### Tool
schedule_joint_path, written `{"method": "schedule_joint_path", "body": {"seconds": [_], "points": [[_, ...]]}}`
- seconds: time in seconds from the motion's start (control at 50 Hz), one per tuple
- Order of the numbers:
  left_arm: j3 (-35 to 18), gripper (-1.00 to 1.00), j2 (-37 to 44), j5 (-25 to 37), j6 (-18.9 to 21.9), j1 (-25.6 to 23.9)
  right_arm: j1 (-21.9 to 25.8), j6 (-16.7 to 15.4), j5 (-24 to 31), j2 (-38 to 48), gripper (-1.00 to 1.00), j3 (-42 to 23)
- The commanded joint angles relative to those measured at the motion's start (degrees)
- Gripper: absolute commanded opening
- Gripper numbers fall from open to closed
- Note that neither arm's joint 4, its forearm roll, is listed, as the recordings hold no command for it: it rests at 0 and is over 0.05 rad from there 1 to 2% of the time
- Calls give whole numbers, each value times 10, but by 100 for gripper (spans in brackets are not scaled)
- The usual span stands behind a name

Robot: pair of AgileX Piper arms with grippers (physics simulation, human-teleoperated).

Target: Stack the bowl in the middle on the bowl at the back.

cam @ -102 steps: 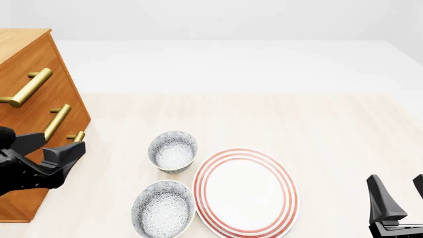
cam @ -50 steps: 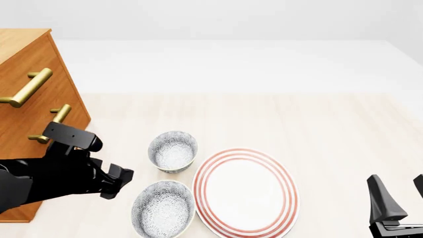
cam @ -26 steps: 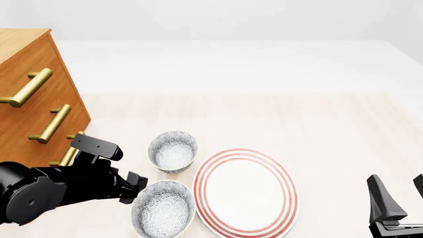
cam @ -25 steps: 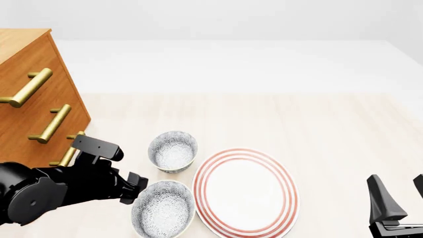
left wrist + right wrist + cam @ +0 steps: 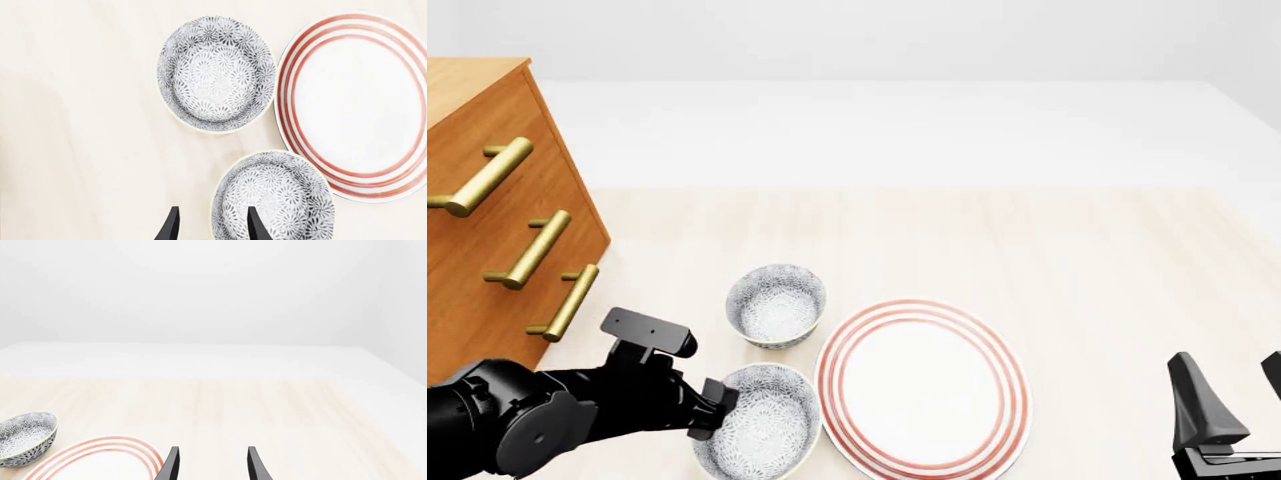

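The bowl in the middle (image 5: 761,425) is the wide, speckled one nearest me, left of the plate; the left wrist view shows it too (image 5: 280,200). Beyond it stands the bowl at the back (image 5: 777,303), narrower and deeper (image 5: 215,75). My left gripper (image 5: 715,405) is open at the middle bowl's left rim, and in the left wrist view (image 5: 212,230) that rim lies between its fingers. Whether a finger touches the rim is unclear. Low at the right, my right gripper (image 5: 1232,415) is open and holds nothing (image 5: 212,467).
A large white plate with red rings (image 5: 921,385) lies just right of both bowls. A wooden drawer cabinet with brass handles (image 5: 494,230) stands at the left. The right wrist view shows the plate's rim (image 5: 100,455) and one speckled bowl (image 5: 27,437).
My left arm has swung right from beside the cabinet and come down to the middle bowl's left rim. The right arm, the bowls and the plate have not moved.
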Motion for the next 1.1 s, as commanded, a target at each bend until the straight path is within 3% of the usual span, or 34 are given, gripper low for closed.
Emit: {"method": "schedule_joint_path", "body": {"seconds": [0.02, 0.66, 0.68, 0.78, 0.8, 1.1], "points": [[26, 100, 31, -40, -2, -5, 0, 0, 0, 0, 100, 0], [54, 100, 101, -125, -30, -36, -1, 2, -1, 1, 100, 0], [56, -100, 107, -132, -26, -30, -1, 2, -1, 1, 100, 0], [56, -100, 111, -133, -18, -22, -1, 2, -2, 1, 100, 0], [22, -100, -17, 5, 11, -2, -1, -1, 0, -1, 100, 0], [-1, -100, -89, 85, 15, -2, 0, -3, 3, -5, 100, -1]]}}
